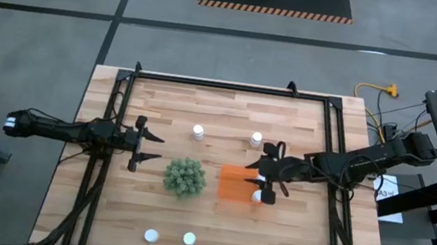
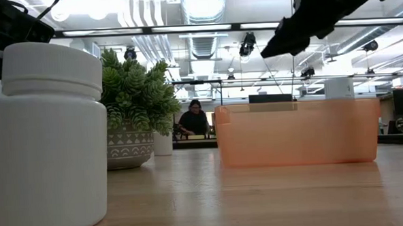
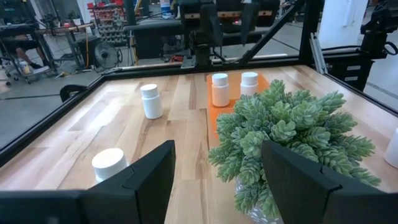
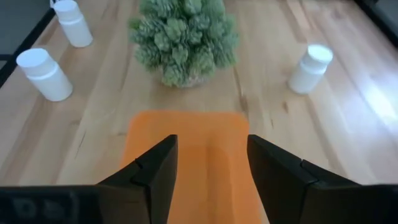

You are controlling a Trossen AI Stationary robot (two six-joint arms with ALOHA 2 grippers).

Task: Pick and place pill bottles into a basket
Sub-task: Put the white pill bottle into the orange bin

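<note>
- The right hand (image 1: 266, 182) reaches in low from the table's (image 1: 288, 233) right side, arm stretched nearly level, and hangs over the near edge of the basket (image 1: 235, 184); its two dark fingers (image 4: 152, 171) stand apart with nothing between them.
- The left hand (image 1: 147, 147) hovers at the opposite side, fingers spread and empty, just beside the plant (image 1: 183, 176).
- The basket is translucent orange plastic, rectangular and low-walled; a pill bottle (image 1: 257, 197) stands at its edge under the right hand.
- Other bottles, smooth white cylinders with round caps, stand beyond both hands (image 1: 198, 132) (image 1: 256, 138) and toward the table's front (image 1: 151, 235) (image 1: 189, 238).
- The table is pale wooden planks.
- No readable writing.
</note>
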